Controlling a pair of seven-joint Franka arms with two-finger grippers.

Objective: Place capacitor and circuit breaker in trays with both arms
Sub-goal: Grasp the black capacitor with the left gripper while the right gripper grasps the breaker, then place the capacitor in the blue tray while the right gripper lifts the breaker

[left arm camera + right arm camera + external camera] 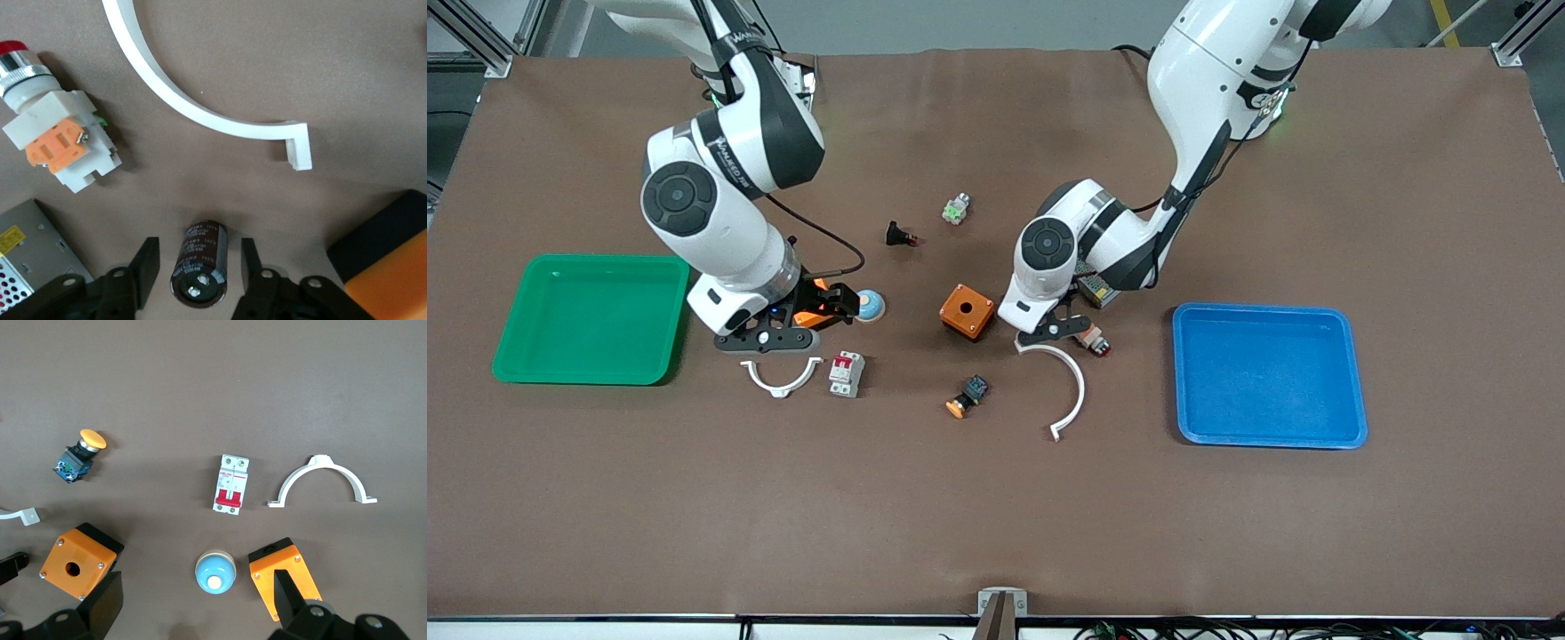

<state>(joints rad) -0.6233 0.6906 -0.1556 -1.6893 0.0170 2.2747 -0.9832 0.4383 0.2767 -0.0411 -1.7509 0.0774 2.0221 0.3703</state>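
Note:
The capacitor (200,261), a small black cylinder with two metal terminals on its end, lies on the table between the open fingers of my left gripper (199,270). The fingers (148,265) stand on either side of it and do not touch it. In the front view my left gripper (1051,332) hides it. The circuit breaker (847,372), white with red toggles, lies flat near a small white clamp (781,378); it also shows in the right wrist view (231,484). My right gripper (818,308) is open and empty over a blue dome button (215,572) and an orange box (280,573).
Green tray (591,318) at the right arm's end, blue tray (1267,373) at the left arm's end. Orange box with a hole (967,311), orange-capped button (967,396), large white arc (1069,382), white-and-orange button (57,137), grey power supply (30,247), black push-button (901,235).

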